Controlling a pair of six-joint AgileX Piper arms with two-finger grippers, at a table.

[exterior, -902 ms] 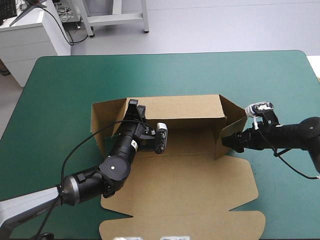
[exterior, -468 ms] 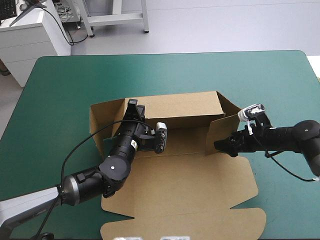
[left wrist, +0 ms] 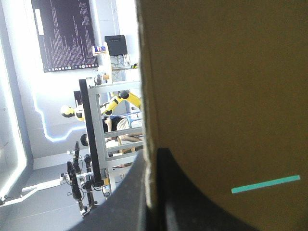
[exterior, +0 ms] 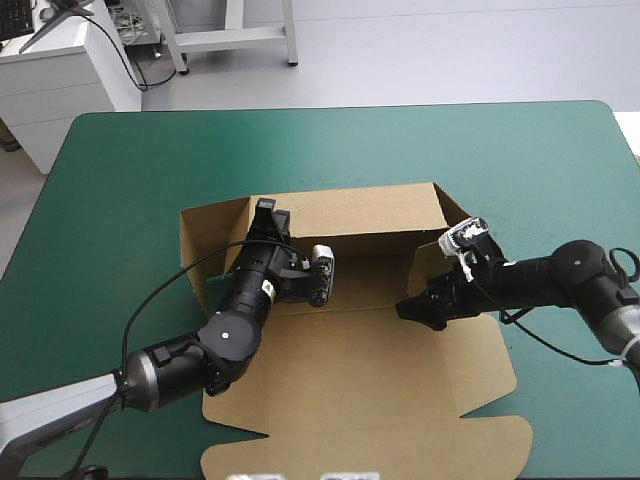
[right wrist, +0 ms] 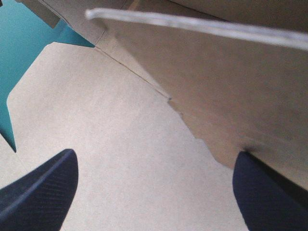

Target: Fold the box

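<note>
Left claw (exterior: pixel 265 212), all but closed, pinches the top edge of the rear wall (exterior: pixel 350 212) of the brown box (exterior: pixel 380 375). Right claw (exterior: pixel 412 308), fingers spread wide and holding nothing, sits low over the box floor, one finger against the raised right-hand flap (exterior: pixel 432 262). Box lies mid-way across the teal-green surface (exterior: pixel 140 170), lid panel (exterior: pixel 370 450) flat toward the near edge.

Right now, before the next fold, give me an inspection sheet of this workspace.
Surface: teal-green cover, the box lying mid-table.
Job's things: brown box; back wall raised, right side flap standing and angled inward, lid flat toward the near edge.
Clutter: nothing seen.
Grippers: left gripper shut on the back wall near its left end; right gripper open, at the flap's foot.
Cables: black cables along both arms.
Surroundings: grey floor, white cabinet and metal stand beyond the table.
</note>
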